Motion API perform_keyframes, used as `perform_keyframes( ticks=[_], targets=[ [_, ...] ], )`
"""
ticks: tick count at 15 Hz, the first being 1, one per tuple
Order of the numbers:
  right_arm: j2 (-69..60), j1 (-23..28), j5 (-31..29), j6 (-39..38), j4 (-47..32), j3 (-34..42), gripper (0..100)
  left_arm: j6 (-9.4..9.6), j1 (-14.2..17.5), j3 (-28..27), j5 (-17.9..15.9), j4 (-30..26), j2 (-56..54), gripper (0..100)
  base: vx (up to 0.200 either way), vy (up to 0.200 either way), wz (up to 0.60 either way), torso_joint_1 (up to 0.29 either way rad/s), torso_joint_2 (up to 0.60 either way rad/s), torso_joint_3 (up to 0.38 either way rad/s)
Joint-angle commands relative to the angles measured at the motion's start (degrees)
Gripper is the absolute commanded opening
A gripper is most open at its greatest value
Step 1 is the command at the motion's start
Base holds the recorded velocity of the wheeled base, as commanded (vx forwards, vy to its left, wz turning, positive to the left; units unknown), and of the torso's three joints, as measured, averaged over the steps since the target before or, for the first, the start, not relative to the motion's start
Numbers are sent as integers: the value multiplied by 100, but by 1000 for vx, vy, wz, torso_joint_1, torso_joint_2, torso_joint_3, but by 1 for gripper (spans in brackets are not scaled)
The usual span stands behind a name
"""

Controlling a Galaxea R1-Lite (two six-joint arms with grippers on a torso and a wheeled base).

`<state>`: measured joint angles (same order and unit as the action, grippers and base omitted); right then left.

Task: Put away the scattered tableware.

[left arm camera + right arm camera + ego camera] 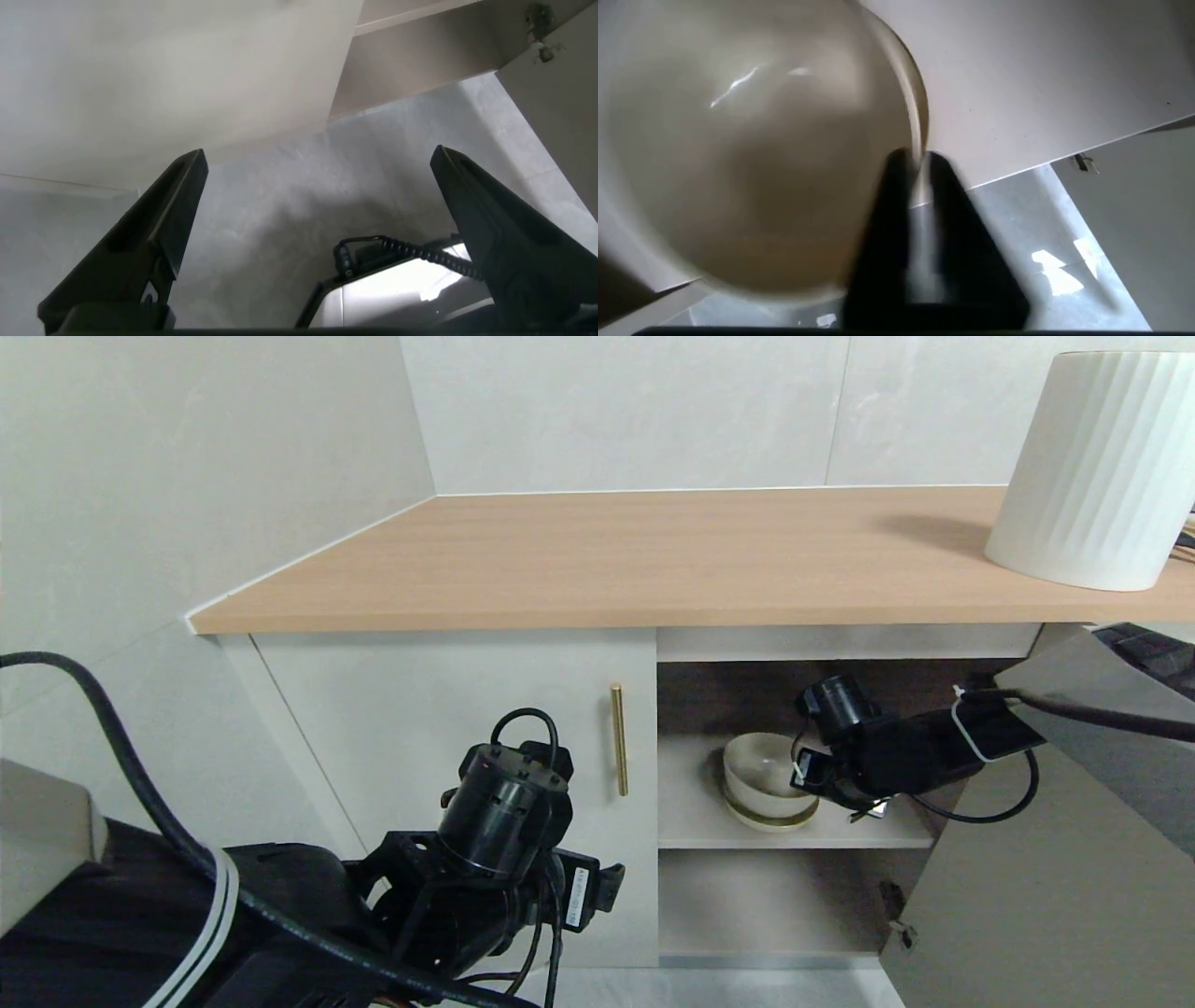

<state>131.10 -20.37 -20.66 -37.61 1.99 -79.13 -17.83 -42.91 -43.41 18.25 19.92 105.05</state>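
A pale, translucent bowl (pixel 764 775) is tipped up on its edge inside the open cabinet. Its lower rim is down at the middle shelf (pixel 691 826). My right gripper (pixel 810 777) reaches into the cabinet from the right and is shut on the bowl's rim. In the right wrist view a dark finger (pixel 920 243) pinches the rim of the bowl (pixel 738 140). My left gripper (pixel 316 159) hangs low in front of the closed cabinet door, pointing at the floor. It is open, with nothing between its fingers.
The right cabinet door (pixel 1027 859) stands open towards me, close to the right arm. The left door (pixel 448 709) is closed and has a brass handle (pixel 618 739). A white ribbed container (pixel 1097 467) stands on the wooden countertop (pixel 653 560). A lower shelf (pixel 766 905) lies beneath.
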Motion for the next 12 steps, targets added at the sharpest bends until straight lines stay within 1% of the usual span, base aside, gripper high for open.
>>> perform_keyframes(
  ticks=[1, 3, 6, 7, 10, 11, 12],
  targets=[
    [12, -2, 1, -1, 3, -6, 100, -1, 11, -1, 3, 3, 7, 100, 0, 0, 0, 0, 0, 0],
    [-23, -2, 1, -10, 3, 3, 100, -9, 37, -1, 3, 3, 7, 100, 0, 0, 0, 0, 0, 0],
    [-374, -11, 10, -36, -76, 108, 100, -36, 248, -1, 21, 65, -63, 100, 0, 0, 0, 0, 0, 0],
    [-568, -37, 62, -27, -172, 249, 100, -45, 318, 17, 21, 73, -134, 100, 0, 0, 0, 0, 0, 0],
    [-1491, -248, 388, 52, -506, 829, 100, -308, 371, 114, 21, 56, -441, 100, 0, 0, 0, 0, 0, 0],
    [-1974, -257, 519, 175, -559, 1145, 100, -282, 477, 289, 12, 47, -722, 100, 0, 0, 0, 0, 0, 0],
    [-2651, -274, 678, 219, -612, 1752, 100, -264, 547, 544, 12, 47, -1100, 100, 0, 0, 0, 0, 0, 0]
  ],
)
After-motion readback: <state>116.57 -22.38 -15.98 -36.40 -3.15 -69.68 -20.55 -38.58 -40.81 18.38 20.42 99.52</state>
